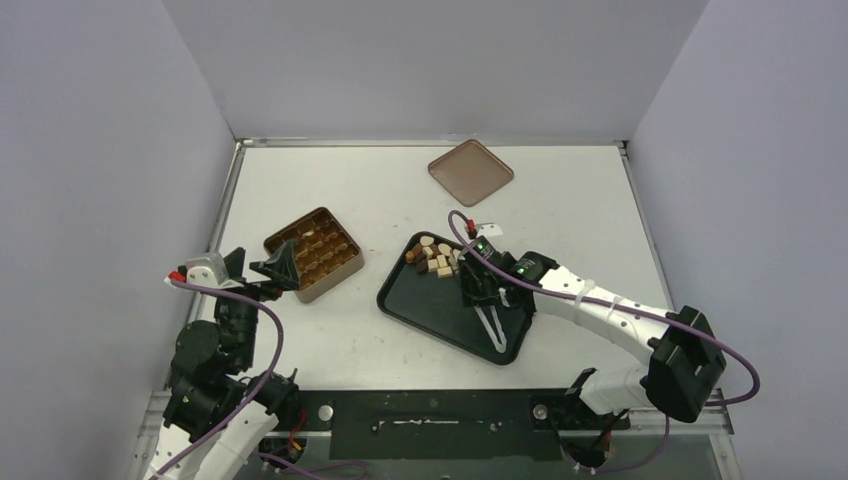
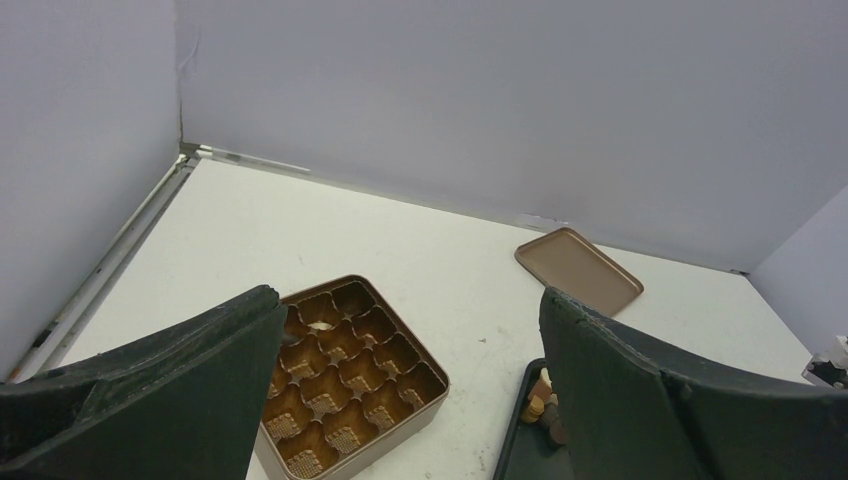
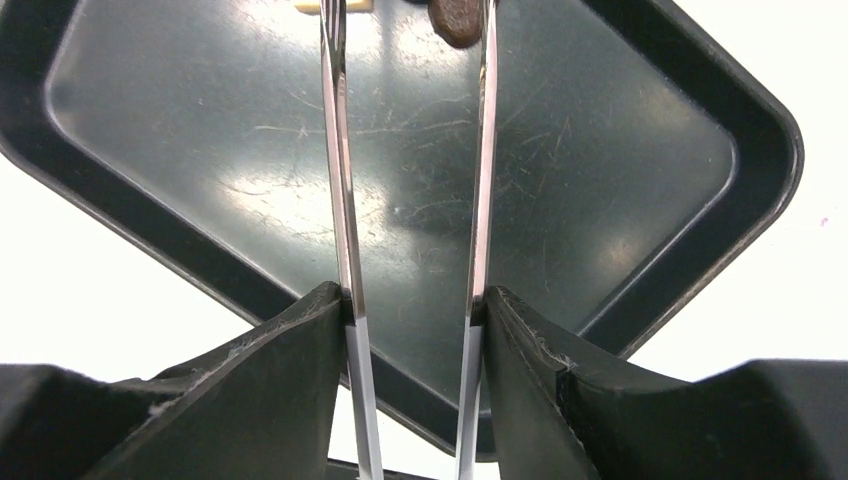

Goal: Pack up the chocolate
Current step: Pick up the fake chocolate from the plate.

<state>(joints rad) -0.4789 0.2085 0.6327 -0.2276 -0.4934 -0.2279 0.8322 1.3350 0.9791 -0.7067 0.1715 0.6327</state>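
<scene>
The chocolate [image 1: 435, 258] is a heap of dark brown and cream pieces at the far end of the black tray [image 1: 420, 310]. The right wrist view catches only a cream piece [image 3: 310, 5] and a brown piece [image 3: 457, 20] at its top edge. My right gripper [image 1: 482, 290] is over the tray, shut on metal tongs [image 3: 342, 200] whose two blades stand apart with nothing between them. The gold-brown tin [image 1: 313, 253] sits left of the tray, and one cream piece [image 2: 320, 325] lies in a far cell. My left gripper [image 2: 408, 300] hangs open and empty at the tin's near-left side.
A flat brown lid [image 1: 470, 172] lies at the back of the table, beyond the tray. Grey walls close in the table on the left, back and right. The left wrist view shows the tray's chocolate [image 2: 540, 400] beside the right finger.
</scene>
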